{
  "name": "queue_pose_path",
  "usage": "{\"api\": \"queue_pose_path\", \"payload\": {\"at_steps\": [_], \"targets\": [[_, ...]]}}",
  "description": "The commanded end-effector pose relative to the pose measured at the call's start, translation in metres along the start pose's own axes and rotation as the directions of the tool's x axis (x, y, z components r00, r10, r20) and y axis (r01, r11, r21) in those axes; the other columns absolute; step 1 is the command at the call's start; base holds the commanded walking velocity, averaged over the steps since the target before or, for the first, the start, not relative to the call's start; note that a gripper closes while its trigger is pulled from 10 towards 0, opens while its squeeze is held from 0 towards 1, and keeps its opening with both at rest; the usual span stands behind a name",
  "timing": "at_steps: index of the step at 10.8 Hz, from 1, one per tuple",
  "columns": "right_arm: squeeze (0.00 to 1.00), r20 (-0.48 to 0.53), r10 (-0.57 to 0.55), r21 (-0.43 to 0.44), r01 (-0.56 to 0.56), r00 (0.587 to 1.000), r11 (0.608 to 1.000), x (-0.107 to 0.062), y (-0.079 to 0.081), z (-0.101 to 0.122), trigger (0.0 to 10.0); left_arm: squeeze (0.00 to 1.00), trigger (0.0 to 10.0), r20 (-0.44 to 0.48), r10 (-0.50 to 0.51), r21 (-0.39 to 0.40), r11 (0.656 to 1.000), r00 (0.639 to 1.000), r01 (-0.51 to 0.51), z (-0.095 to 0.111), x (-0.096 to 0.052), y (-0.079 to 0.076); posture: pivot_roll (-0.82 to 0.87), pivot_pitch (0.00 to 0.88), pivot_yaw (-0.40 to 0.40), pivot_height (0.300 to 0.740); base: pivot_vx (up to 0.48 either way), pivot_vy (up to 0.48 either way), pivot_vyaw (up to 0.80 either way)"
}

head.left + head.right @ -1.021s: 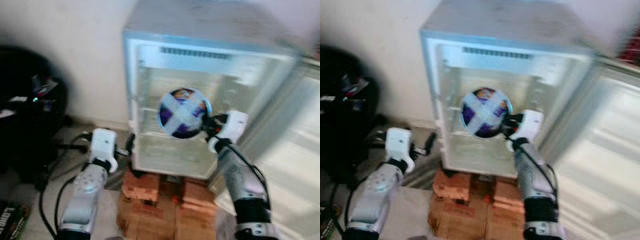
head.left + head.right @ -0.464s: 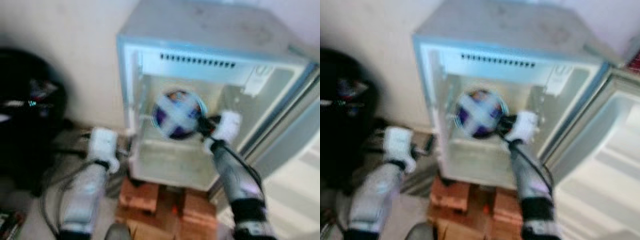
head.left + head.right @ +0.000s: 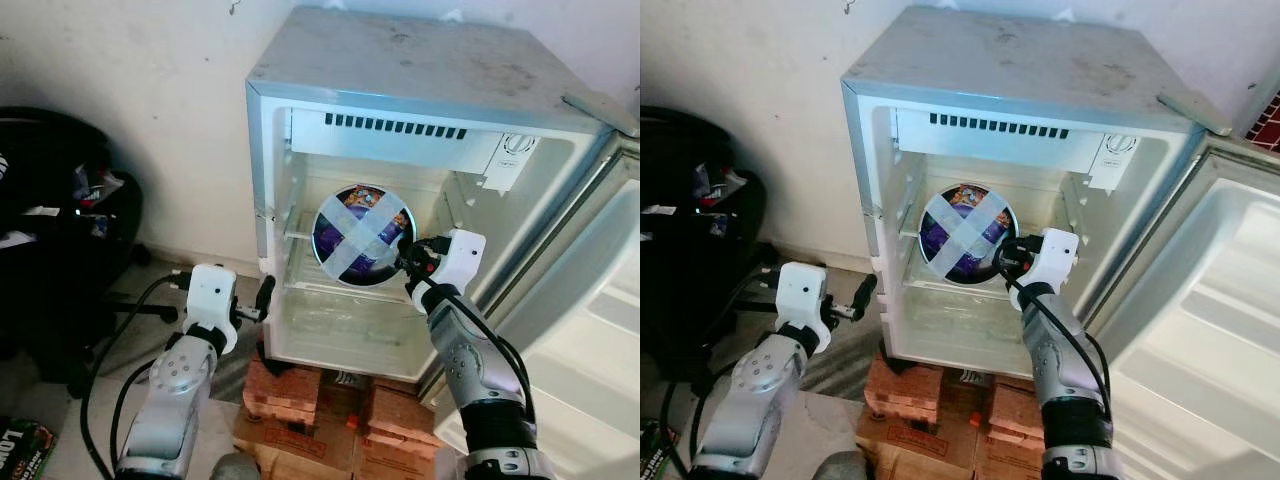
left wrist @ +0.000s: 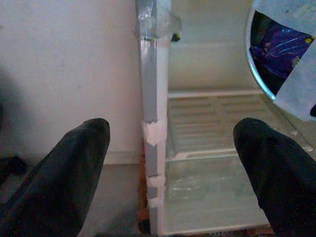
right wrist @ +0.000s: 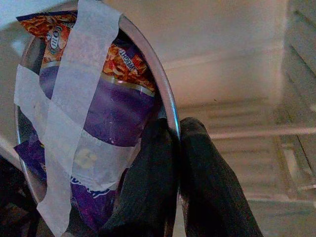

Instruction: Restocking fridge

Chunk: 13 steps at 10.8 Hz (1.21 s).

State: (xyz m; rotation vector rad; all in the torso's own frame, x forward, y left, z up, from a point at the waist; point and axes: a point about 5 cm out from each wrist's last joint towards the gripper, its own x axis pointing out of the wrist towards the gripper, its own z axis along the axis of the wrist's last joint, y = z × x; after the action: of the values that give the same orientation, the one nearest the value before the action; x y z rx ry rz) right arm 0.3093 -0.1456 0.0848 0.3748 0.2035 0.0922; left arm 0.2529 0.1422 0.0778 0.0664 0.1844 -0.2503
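A small silver fridge (image 3: 430,80) stands open before me on bricks. My right gripper (image 3: 403,262) is shut on the rim of a round metal bowl (image 3: 362,238), holding it on edge inside the fridge above the wire shelf (image 3: 310,278). The bowl (image 5: 94,123) holds a purple and orange snack packet (image 5: 116,106) strapped in by a cross of white tape (image 5: 69,94). My left gripper (image 3: 263,297) is open, low beside the fridge's left front edge (image 4: 154,98), with nothing between its fingers (image 4: 64,168).
The fridge door (image 3: 1200,330) hangs wide open on the right. Bricks and cardboard boxes (image 3: 320,410) lie under the fridge. A dark chair with clutter (image 3: 60,230) stands at the left against the wall. Black cables (image 3: 120,330) hang along my arms.
The camera has shifted and steadied. The bowl in my right gripper has stayed about level with the shelf inside the fridge. The left gripper stays by the left edge.
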Motion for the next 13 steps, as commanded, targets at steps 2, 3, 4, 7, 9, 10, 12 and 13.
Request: {"api": "queue_pose_path", "payload": {"at_steps": [2, 3, 4, 7, 9, 10, 12, 13], "targets": [[0.00, -0.031, -0.019, 0.035, 0.020, 0.999, 0.999, 0.006, 0.002, -0.006, 10.0, 0.00, 10.0, -0.044, 0.022, 0.025, 0.999, 0.999, -0.021, -0.004, -0.014, 0.003, 0.14, 0.072, -0.046, 0.740, 0.000, 0.000, 0.00], [0.00, -0.056, -0.036, 0.061, 0.040, 0.998, 0.997, 0.005, 0.001, -0.012, 10.0, 0.00, 10.0, -0.082, 0.021, 0.017, 1.000, 0.996, -0.019, -0.010, -0.023, 0.003, 0.15, 0.092, -0.046, 0.740, 0.000, 0.000, 0.00], [0.00, -0.075, -0.065, 0.096, 0.072, 0.995, 0.993, 0.006, -0.001, -0.019, 10.0, 0.00, 10.0, -0.110, 0.026, 0.011, 1.000, 0.994, -0.025, -0.015, -0.034, 0.004, 0.17, 0.121, -0.042, 0.740, 0.000, 0.000, 0.00], [0.00, -0.020, -0.180, 0.214, 0.180, 0.983, 0.960, 0.025, -0.009, -0.005, 10.0, 0.00, 10.0, -0.113, -0.009, 0.006, 1.000, 0.994, 0.010, -0.007, -0.045, 0.000, 0.21, 0.148, -0.014, 0.740, 0.000, 0.000, 0.00], [0.00, 0.022, -0.227, 0.232, 0.216, 0.974, 0.948, 0.032, -0.011, 0.009, 10.0, 0.00, 10.0, -0.113, -0.015, 0.013, 1.000, 0.994, 0.016, -0.003, -0.047, 0.004, 0.21, 0.148, -0.008, 0.740, 0.000, 0.000, -0.40], [0.00, 0.029, -0.237, 0.231, 0.224, 0.971, 0.947, 0.033, -0.013, 0.011, 10.0, 0.00, 10.0, -0.122, -0.011, 0.020, 1.000, 0.992, 0.013, -0.004, -0.046, 0.006, 0.20, 0.145, -0.010, 0.740, 0.000, 0.000, -0.80], [0.00, 0.054, -0.280, 0.228, 0.261, 0.958, 0.938, 0.033, -0.024, 0.016, 10.0, 0.00, 10.0, -0.120, -0.004, 0.009, 1.000, 0.993, 0.005, -0.004, -0.043, 0.002, 0.19, 0.127, -0.022, 0.740, 0.000, 0.000, -0.40], [0.00, 0.068, -0.286, 0.221, 0.265, 0.956, 0.938, 0.033, -0.028, 0.020, 10.0, 0.00, 10.0, -0.112, -0.011, -0.010, 1.000, 0.994, 0.010, -0.003, -0.043, -0.002, 0.18, 0.118, -0.031, 0.740, 0.000, 0.000, 0.00]]}}
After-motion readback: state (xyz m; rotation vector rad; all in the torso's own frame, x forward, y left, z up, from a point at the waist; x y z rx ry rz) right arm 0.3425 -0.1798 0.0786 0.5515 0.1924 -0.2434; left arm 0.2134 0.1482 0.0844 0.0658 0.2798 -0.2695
